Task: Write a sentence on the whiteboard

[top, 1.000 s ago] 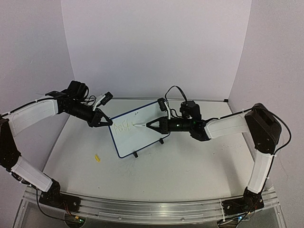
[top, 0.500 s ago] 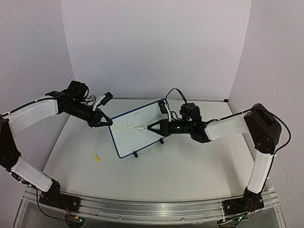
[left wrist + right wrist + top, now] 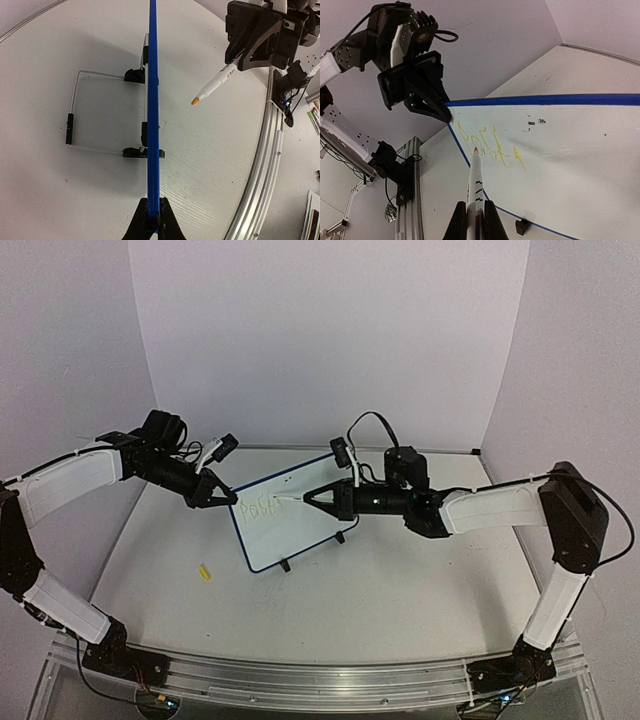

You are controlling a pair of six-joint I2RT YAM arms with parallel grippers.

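Note:
The whiteboard (image 3: 300, 532) stands tilted on two black feet at mid-table. My left gripper (image 3: 222, 496) is shut on its upper left corner; the left wrist view shows the jaws (image 3: 153, 212) pinching the blue frame edge (image 3: 152, 100). My right gripper (image 3: 318, 498) is shut on a white marker (image 3: 290, 501) that points at the board. The sentence (image 3: 262, 508) is a short yellow scrawl; in the right wrist view (image 3: 492, 145) it reads roughly "Post". The marker (image 3: 476, 185) has its orange tip over those letters. In the left wrist view the marker (image 3: 215, 85) is a little off the board face.
A small yellow marker cap (image 3: 205, 573) lies on the table left of the board's front. The board's wire stand (image 3: 72, 115) reaches out behind it. The aluminium rail (image 3: 320, 680) runs along the near edge. White walls close in the back and sides.
My right gripper has shifted the marker tip slightly left and up along the writing, and the right arm's elbow swung outward to the right. My left gripper and the board have not moved.

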